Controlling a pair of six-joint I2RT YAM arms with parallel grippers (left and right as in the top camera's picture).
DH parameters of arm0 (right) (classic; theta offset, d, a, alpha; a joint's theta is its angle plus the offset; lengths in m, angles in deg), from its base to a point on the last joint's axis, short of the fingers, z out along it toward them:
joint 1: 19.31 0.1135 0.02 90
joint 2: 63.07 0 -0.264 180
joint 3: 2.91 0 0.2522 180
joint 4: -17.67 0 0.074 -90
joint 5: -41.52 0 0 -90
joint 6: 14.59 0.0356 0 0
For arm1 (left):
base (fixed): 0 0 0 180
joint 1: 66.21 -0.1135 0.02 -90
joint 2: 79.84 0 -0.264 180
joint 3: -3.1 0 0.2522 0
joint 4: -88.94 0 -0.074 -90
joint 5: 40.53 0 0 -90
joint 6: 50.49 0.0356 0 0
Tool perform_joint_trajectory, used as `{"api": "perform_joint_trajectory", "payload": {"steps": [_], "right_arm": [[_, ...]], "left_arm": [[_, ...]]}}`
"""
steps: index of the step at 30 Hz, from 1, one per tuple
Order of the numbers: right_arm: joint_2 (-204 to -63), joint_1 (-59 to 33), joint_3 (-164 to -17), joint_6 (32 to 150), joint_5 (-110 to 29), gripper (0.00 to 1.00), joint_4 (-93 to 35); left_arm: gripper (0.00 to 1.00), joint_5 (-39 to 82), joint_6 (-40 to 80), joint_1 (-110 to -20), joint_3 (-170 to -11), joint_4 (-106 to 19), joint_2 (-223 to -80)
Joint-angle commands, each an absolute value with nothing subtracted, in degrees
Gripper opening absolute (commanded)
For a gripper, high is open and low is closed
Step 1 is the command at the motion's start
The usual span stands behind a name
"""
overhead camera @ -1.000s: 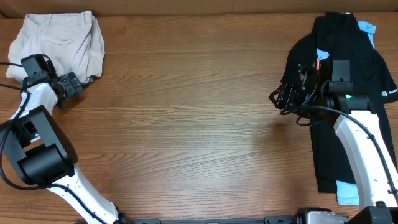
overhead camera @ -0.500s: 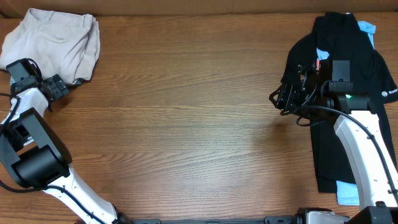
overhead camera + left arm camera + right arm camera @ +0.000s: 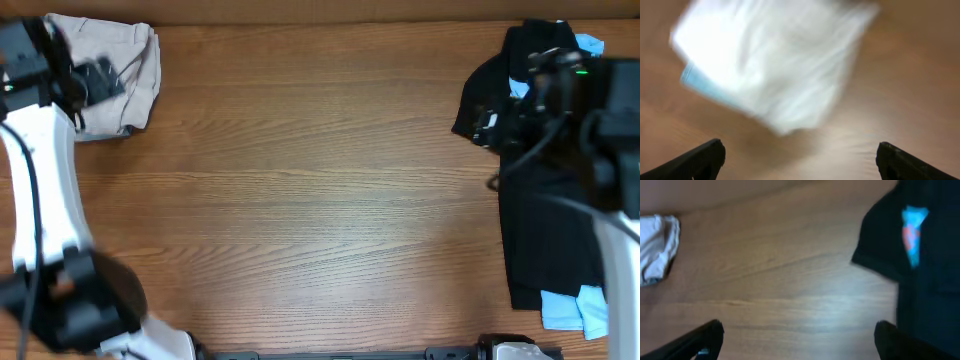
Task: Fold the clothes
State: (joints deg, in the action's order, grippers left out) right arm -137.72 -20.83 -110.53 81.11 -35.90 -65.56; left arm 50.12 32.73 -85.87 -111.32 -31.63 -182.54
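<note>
You will find the khaki shorts (image 3: pixel 135 65) bunched at the far-left corner of the table (image 3: pixel 320 200), judged soft, light and limp, best pinched along a seamed edge; the left gripper (image 3: pixel 800 162) and right gripper (image 3: pixel 800 342) are both spread and empty.

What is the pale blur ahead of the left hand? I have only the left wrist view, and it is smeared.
Observer: The overhead view shows the beige shorts, bunched in the far left corner of the table.
Operator: Is anything else lying on it?
Observer: Yes, a black garment lies along the right edge, with light-blue fabric poking out at its ends.
Operator: And the other arm?
Observer: In the right wrist view, the right hand is open and empty, just left of the black garment.
</note>
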Motion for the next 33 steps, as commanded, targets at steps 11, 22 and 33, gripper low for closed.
{"api": "perform_joint_trajectory", "payload": {"steps": [11,22,33], "right_arm": [[-121.2,-20.9,-127.8,79.9,-39.5,1.00,-72.1],[-119.8,-20.9,-127.4,79.9,-39.5,1.00,-79.2],[-110.1,-20.9,-109.7,79.9,-40.5,1.00,-60.0]], "left_arm": [[1.00,42.0,27.5,-73.6,-113.5,-30.7,-167.1],[1.00,42.2,27.5,-73.6,-113.5,-30.7,-167.5],[1.00,42.2,27.5,-73.6,-113.5,-30.7,-167.5]]}}
